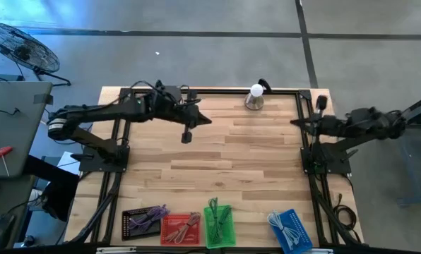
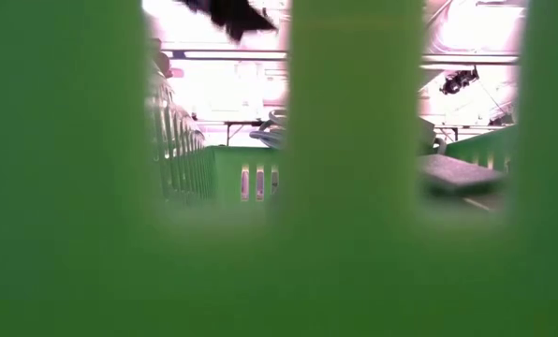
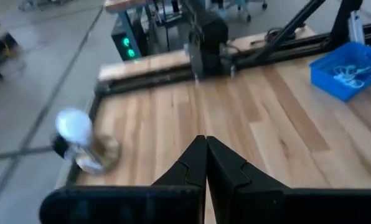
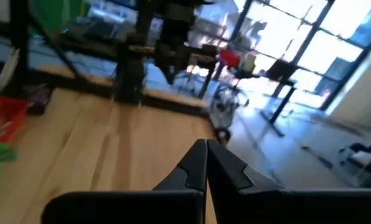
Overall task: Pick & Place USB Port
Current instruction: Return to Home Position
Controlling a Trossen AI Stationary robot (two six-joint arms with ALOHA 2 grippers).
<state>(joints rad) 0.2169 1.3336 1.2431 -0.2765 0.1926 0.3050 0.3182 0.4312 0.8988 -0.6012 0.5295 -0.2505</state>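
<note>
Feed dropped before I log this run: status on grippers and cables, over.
Left gripper shut, empty, over the table. Right gripper shut, empty, at the right edge. Purple cable in black bin. No obstruction seen.

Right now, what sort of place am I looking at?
Probably a robotics lab or workshop: bare concrete floor, a floor fan, and a wooden table carrying the left arm, the right arm and coloured bins of cables.

I work in a workshop-like lab: bare concrete floor [image 1: 196, 56], a floor fan [image 1: 21, 46], big windows [image 4: 310, 31] beyond my wooden surface [image 1: 239, 155].
</note>
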